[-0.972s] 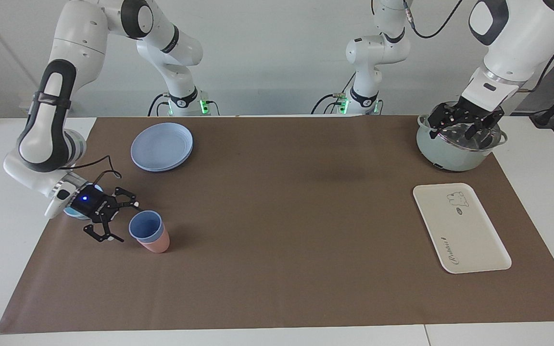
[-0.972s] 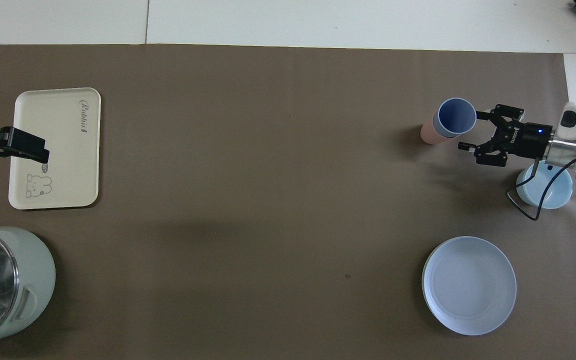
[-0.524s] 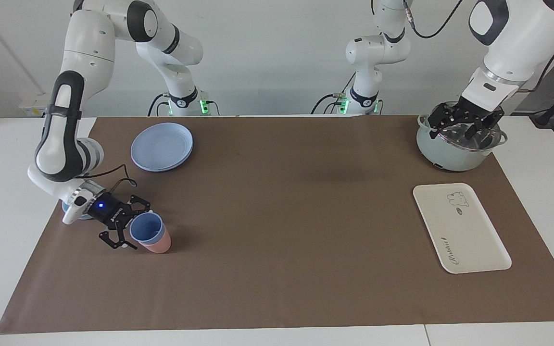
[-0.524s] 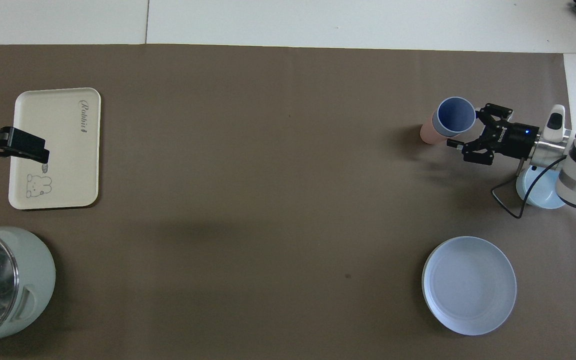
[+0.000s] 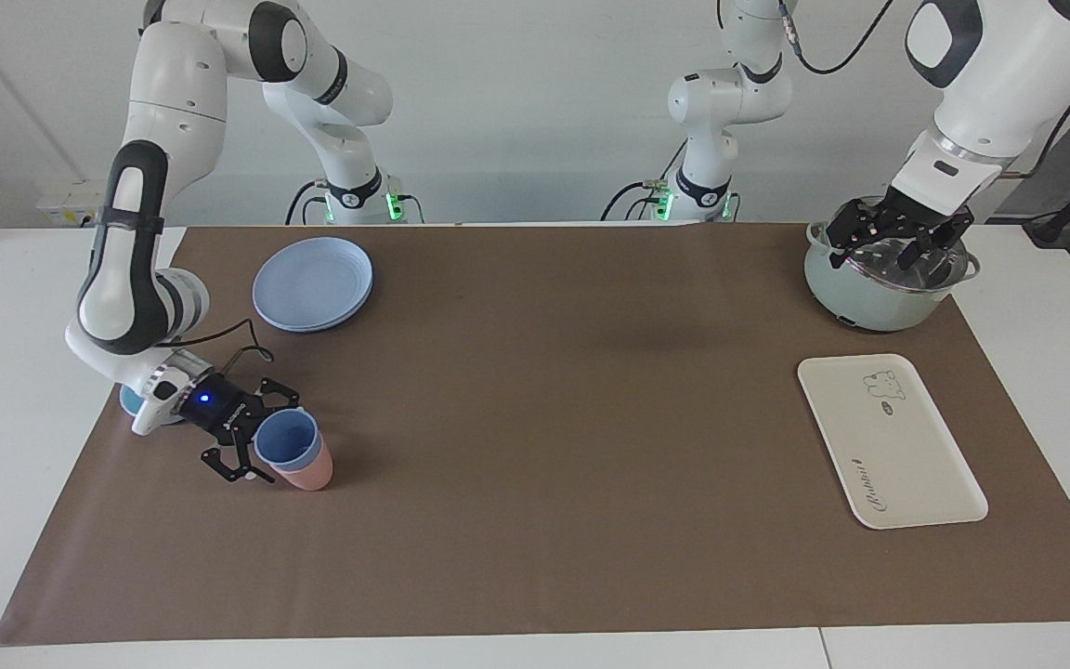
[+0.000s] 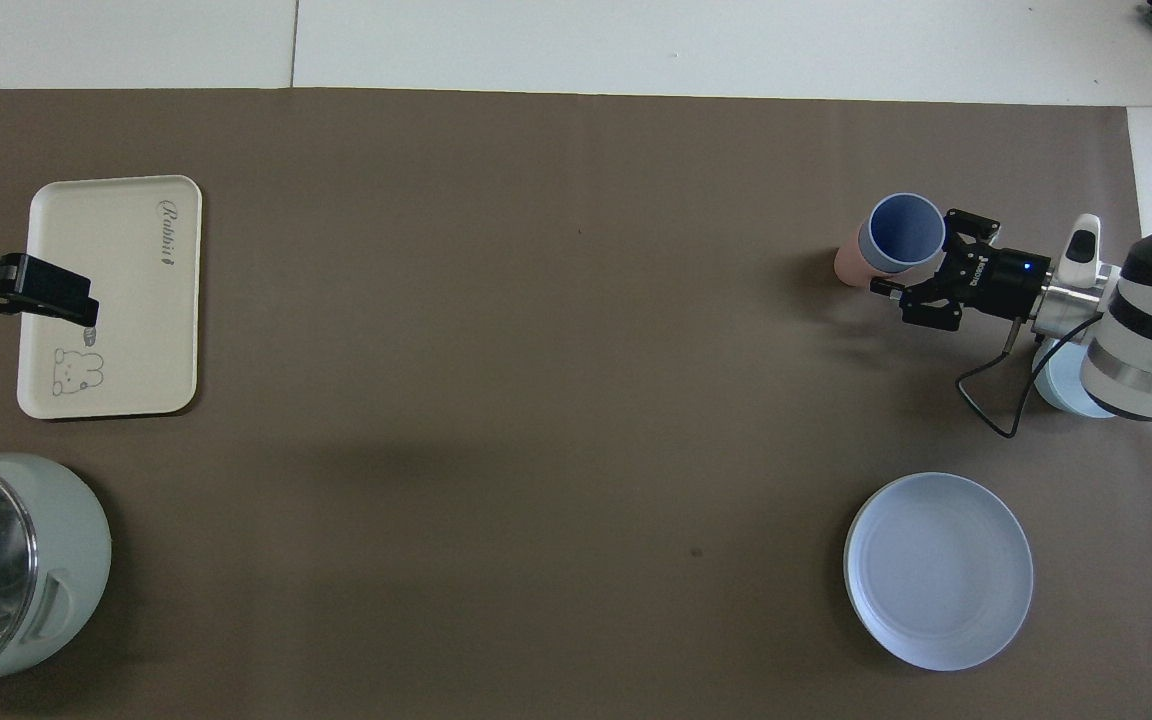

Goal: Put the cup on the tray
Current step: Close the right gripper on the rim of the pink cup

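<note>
Reading "Rabbit", tray (image 5: 906, 465) lies apart; right tool (image 5: 261, 437) spread around cup (image 5: 286, 440).

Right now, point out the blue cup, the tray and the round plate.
blue cup (image 5: 286, 440): facing view, on the inside of its open mouth.
tray (image 5: 906, 446): facing view, on the bare middle of its flat surface.
round plate (image 6: 938, 570): overhead view, on the centre of its dish.

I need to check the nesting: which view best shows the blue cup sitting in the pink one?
The facing view: the cup shows in side profile, seated in the pink cup. The overhead view shows mostly its open mouth.
</note>
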Motion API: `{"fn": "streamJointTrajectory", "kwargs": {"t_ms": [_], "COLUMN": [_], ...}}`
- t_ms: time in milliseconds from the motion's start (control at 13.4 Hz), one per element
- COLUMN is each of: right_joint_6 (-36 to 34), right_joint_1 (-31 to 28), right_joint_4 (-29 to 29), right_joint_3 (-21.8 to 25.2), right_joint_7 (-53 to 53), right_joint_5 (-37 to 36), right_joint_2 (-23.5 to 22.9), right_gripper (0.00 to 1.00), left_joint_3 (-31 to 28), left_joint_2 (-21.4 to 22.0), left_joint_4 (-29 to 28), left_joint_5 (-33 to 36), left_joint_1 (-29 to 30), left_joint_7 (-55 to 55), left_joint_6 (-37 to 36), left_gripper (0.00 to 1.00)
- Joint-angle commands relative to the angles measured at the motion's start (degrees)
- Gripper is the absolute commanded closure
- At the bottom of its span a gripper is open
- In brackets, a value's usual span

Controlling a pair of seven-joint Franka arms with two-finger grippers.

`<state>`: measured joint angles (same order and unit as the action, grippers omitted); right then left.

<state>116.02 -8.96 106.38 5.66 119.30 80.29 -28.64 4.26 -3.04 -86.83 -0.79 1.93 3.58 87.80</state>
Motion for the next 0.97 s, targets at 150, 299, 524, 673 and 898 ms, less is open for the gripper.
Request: {"fn": "streamJointTrajectory", "kwargs": {"t_ms": [150, 299, 524, 673, 898], "right_joint_6": [0.5, 0.7, 1.1, 1.2, 4.3], "right_joint_1": [1.1, 1.4, 1.5, 2.0, 4.6], "right_joint_4": [1.1, 0.9, 0.2, -0.4, -1.3], "right_joint_3": [-0.2, -0.2, -0.3, -0.3, -0.2], "right_joint_7": [3.6, 3.5, 1.6, -0.4, -8.3], "right_joint_5": [2.3, 2.3, 2.3, 2.0, -3.6], "right_joint_2": [0.3, 0.3, 0.3, 0.8, 5.4], "right_gripper": [0.0, 0.28, 1.0, 1.0, 1.0], "left_joint_3": [0.0, 0.0, 0.0, 0.0, 0.0], "left_joint_2": [1.7, 1.7, 1.7, 1.7, 1.7], "left_joint_4": [-1.9, -1.9, -1.9, -1.9, -1.9], "left_joint_5": [1.0, 1.0, 1.0, 1.0, 1.0], "left_joint_1": [0.3, 0.3, 0.3, 0.3, 0.3], "left_joint_7": [0.5, 0.5, 0.5, 0.5, 0.5], "left_joint_6": [0.4, 0.4, 0.4, 0.4, 0.4], "left_gripper": [0.0, 0.0, 0.0, 0.0, 0.0]}}
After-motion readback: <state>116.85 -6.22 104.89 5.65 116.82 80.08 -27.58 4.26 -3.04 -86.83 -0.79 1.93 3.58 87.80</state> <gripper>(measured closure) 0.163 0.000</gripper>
